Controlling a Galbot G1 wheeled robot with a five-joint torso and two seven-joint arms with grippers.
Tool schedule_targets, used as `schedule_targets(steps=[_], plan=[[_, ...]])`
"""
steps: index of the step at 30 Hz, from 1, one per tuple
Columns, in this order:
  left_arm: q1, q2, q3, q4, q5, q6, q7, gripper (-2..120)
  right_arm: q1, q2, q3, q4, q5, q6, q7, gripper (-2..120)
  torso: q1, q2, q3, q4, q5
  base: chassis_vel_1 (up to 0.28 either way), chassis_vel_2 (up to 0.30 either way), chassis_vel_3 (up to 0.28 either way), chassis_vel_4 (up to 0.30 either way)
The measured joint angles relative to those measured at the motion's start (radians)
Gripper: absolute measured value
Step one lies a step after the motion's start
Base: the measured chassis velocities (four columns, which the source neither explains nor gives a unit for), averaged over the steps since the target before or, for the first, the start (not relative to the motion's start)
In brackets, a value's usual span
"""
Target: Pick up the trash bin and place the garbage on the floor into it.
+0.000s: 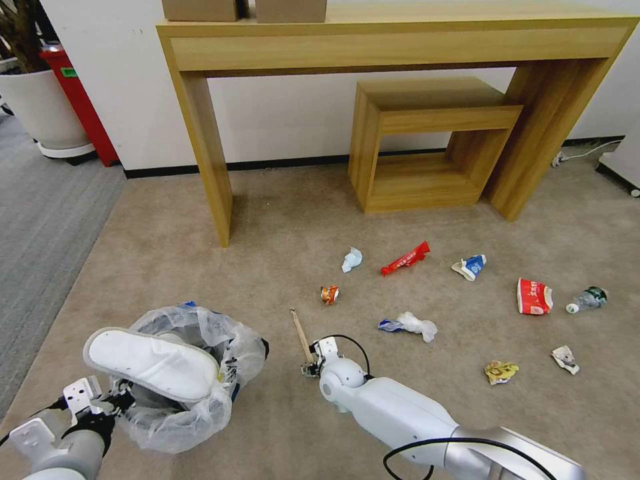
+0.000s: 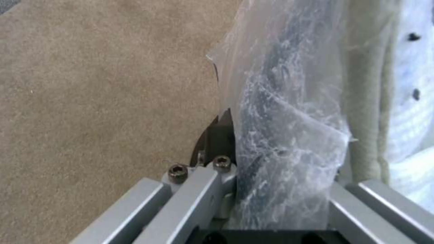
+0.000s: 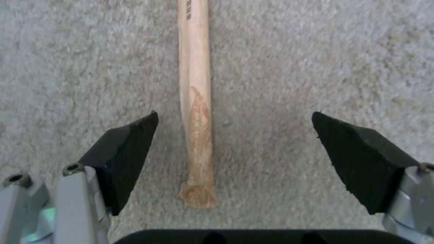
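Observation:
The trash bin [image 1: 200,393] with its clear liner hangs low at my left, a white slipper [image 1: 153,363] lying across its mouth. My left gripper [image 1: 110,403] is shut on the bin's rim and liner [image 2: 280,152]. My right gripper [image 3: 235,135] is open just above the carpet floor [image 1: 267,267], straddling the near end of the wooden stick [image 3: 195,101], which lies between its pads without touching them. More garbage is scattered beyond: a red wrapper [image 1: 405,258], a blue-white carton [image 1: 469,267], a white tissue [image 1: 410,325], a yellow wrapper [image 1: 501,371] and a bottle [image 1: 587,299].
A tall wooden desk [image 1: 200,147] and a low wooden stool [image 1: 427,133] stand against the far wall. Grey carpet [image 1: 47,220], a white planter [image 1: 43,110] and a red box [image 1: 83,100] lie to the left. A red-white pack [image 1: 534,297] and an orange scrap [image 1: 329,294] lie on the floor.

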Motion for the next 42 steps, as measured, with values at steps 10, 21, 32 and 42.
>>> schedule_targets(steps=[10,21,32,42], plan=[[0.000,0.000,0.000,0.000,0.000,-0.002,0.000,0,-0.009,0.010,-0.016,0.002,-0.014,0.018,-0.003,72,0.000,0.000,0.000,0.0000,0.0000,0.000,0.000,0.000,0.000],[-0.004,-0.002,0.000,-0.001,0.000,-0.008,0.000,0,-0.008,0.011,-0.027,-0.011,-0.028,0.032,-0.008,64,0.000,0.000,0.000,0.0000,0.0001,0.000,0.000,0.000,0.000],[-0.008,-0.010,0.004,-0.004,0.002,-0.010,0.000,0,-0.017,0.004,-0.028,-0.007,-0.044,0.048,-0.016,39,0.000,0.000,0.000,0.0004,0.0004,0.000,0.000,0.000,0.000],[-0.010,-0.013,0.006,-0.010,0.002,-0.013,0.000,0,-0.017,0.001,-0.034,-0.007,-0.048,0.055,-0.020,28,0.000,0.000,0.000,0.0003,0.0004,0.000,0.000,0.000,0.000]])
